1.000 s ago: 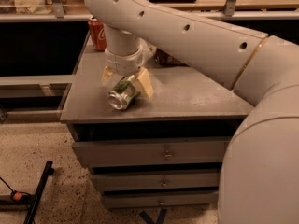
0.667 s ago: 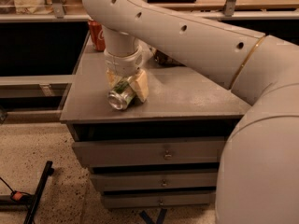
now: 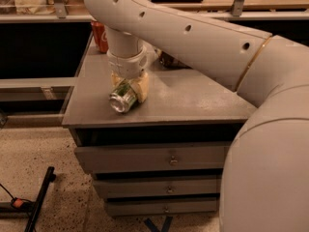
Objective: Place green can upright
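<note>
My arm reaches in from the right and bends down over the grey surface (image 3: 193,98), with the gripper (image 3: 128,92) pointing downward at the near-left part of the top. The jaws are closed around the green can (image 3: 120,100), one cream pad (image 3: 142,87) pressed to its right side and the other just showing at its left. The green can lies on its side, not upright, its shiny silver end turned toward the near-left corner and tipped slightly downward. It sits low over the surface, close to the near edge; I cannot tell whether it touches the top. A red can (image 3: 100,34) stands at the far-left corner, well apart from the gripper and partly hidden behind the arm. A dark object (image 3: 169,60) sits further back, just right of the wrist, too hidden by the arm to name. Below the top are three drawers (image 3: 154,161), each with a small knob. On the speckled floor at the near left lies a black stand (image 3: 39,199).
</note>
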Robot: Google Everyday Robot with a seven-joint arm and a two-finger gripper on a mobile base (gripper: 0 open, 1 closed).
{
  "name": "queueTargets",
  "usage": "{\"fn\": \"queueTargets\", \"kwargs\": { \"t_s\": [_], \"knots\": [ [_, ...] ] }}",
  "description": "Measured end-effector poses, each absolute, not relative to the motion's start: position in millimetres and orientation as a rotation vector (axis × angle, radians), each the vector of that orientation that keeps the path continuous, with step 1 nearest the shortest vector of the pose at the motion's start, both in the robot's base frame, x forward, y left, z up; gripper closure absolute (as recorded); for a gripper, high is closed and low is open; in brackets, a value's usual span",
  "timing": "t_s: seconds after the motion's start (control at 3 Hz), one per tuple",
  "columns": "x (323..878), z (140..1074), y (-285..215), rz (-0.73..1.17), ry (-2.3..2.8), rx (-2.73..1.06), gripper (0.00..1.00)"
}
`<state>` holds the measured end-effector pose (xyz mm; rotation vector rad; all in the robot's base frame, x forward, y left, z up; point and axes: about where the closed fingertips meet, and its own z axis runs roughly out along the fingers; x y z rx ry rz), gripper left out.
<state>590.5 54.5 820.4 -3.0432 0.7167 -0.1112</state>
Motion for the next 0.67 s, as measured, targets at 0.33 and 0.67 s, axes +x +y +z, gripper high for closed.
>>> {"fn": "queueTargets", "kwargs": {
  "t_s": [0.33,0.67],
  "knots": [
    [592.3,818.9,56.2,-0.117,0.715,-3.036,1.0],
    [594.9,819.5,55.6,-0.16,0.666,-3.051,1.0]
  ]
}}
